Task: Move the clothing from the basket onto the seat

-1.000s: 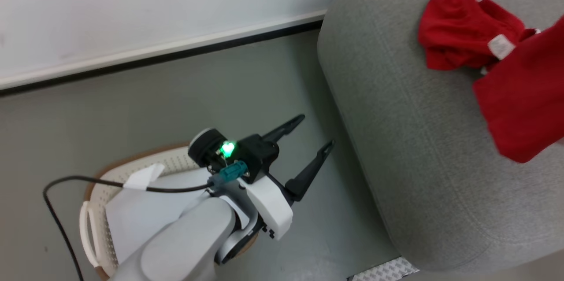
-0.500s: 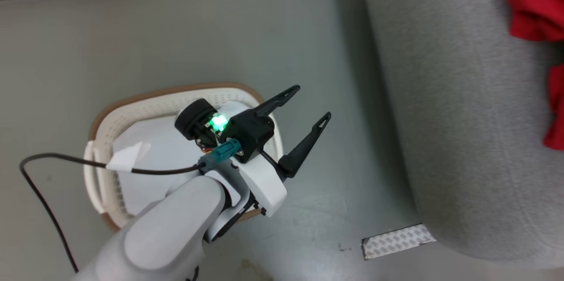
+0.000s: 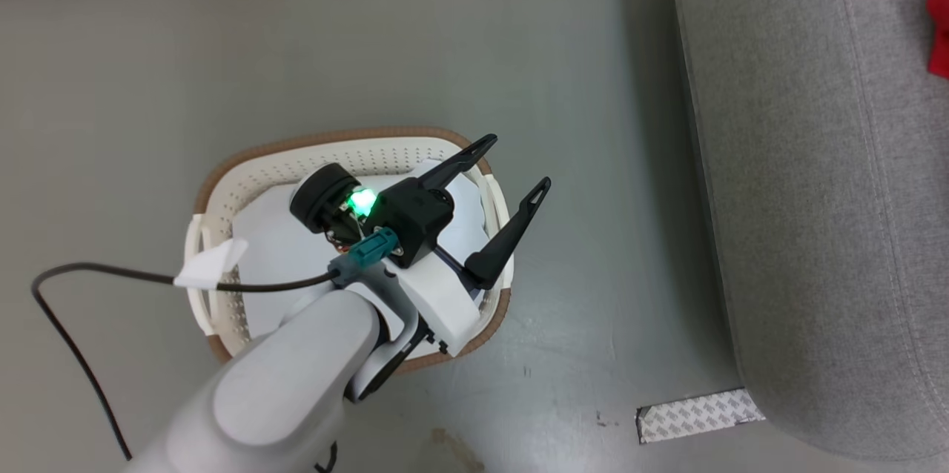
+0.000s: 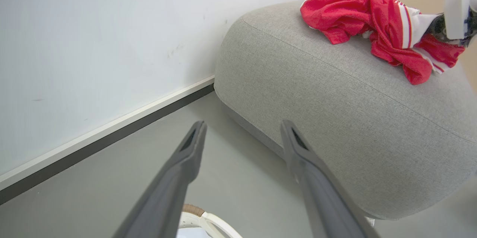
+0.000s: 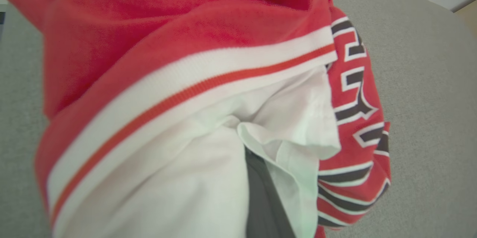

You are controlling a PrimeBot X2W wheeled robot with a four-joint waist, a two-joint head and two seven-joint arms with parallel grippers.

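The cream basket [image 3: 311,147] with its brown rim stands on the floor, and its inside looks white. My left gripper [image 3: 517,161] hovers open over the basket's right side with nothing between its fingers [image 4: 190,148]. The grey seat [image 3: 801,199] rises to the right. On its top lies red clothing [image 4: 346,10] with white trim. In the right wrist view my right gripper [image 5: 253,148] is shut on red clothing [image 5: 179,44] with white trim and black-and-white lettering, just above the seat [image 5: 417,81]. That gripper [image 4: 438,29] also touches the pile in the left wrist view.
A white wall with a dark baseboard [image 4: 93,144] runs behind the seat. The floor is grey, with a patch of patterned tape [image 3: 697,414] by the seat's near corner. A black cable [image 3: 89,273] trails off my left arm.
The camera has swung down and left, so the basket sits mid-picture and the seat with its red clothing has slid to the right edge. My left gripper stays open.
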